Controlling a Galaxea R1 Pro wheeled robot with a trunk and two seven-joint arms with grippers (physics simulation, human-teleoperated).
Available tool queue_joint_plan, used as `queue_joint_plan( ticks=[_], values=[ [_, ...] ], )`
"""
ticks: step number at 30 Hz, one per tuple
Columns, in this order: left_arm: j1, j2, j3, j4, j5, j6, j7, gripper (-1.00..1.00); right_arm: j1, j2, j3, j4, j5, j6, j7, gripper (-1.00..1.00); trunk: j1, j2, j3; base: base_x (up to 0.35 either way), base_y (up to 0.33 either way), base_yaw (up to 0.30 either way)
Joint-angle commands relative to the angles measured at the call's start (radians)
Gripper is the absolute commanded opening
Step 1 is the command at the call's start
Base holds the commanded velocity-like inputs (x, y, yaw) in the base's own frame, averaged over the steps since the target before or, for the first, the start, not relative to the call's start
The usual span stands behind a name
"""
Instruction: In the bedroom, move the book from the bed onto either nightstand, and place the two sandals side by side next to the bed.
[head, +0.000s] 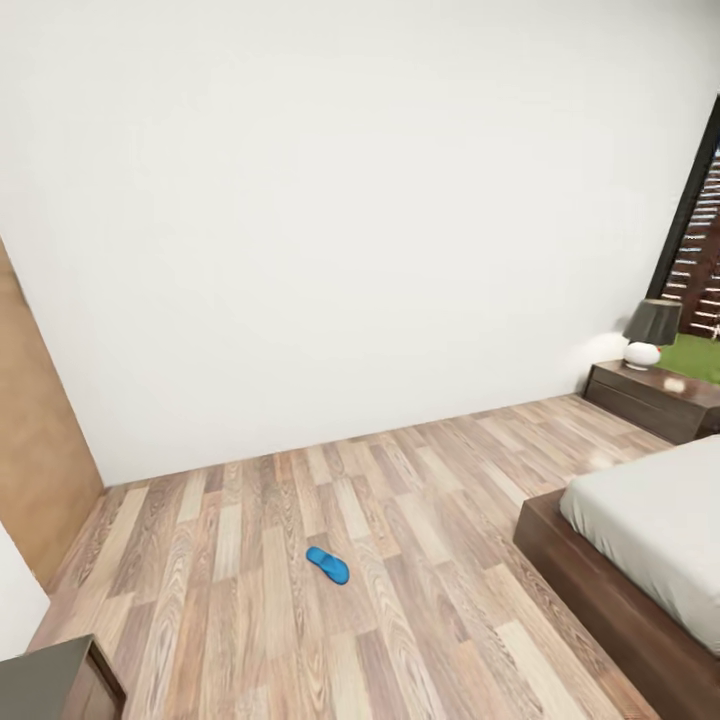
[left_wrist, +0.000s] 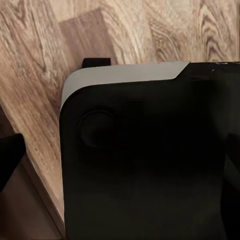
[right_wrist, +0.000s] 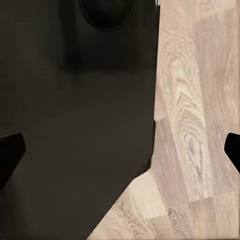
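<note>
A plank floor and white wall were seen. One sandal lay on the floor, well apart from the bed and nightstand. Both grippers were pointed at the floor beside the robot's base; their jaws were apart.

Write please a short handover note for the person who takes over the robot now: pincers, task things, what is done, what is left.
Pincers: both wrist views show fingertips wide apart at the picture edges with nothing between, so both look open.
Things: one blue sandal lies alone on the wood floor, apart from the bed. A nightstand with a lamp stands by the window.
Done: nothing visible.
Left: find the book and second sandal; place everything.
</note>
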Motion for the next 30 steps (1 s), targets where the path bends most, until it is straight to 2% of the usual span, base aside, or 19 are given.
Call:
queue_joint_plan(
  ticks=[1,6,15,30],
  values=[
    [0.000,0.000,0.000,-0.001,0.000,0.001,0.000,1.00,0.000,0.000,-0.001,-0.001,0.000,0.003,-0.002,1.00,0.000,0.000,-0.001,0.187,0.150,-0.262],
    [0.000,0.000,0.000,-0.001,0.000,0.001,0.000,1.00,0.000,0.000,-0.001,-0.001,0.001,0.003,-0.002,1.00,0.000,0.000,-0.001,0.190,0.148,-0.095],
    [0.000,0.000,0.000,-0.001,0.000,0.001,0.000,1.00,0.000,0.000,-0.001,-0.001,0.000,0.002,-0.002,1.00,0.000,0.000,-0.001,0.030,0.023,-0.027],
    [0.000,0.000,0.000,-0.001,0.000,0.001,0.000,1.00,0.000,0.000,-0.001,-0.001,0.000,0.002,-0.002,1.00,0.000,0.000,-0.001,0.001,0.000,-0.260]
  ],
)
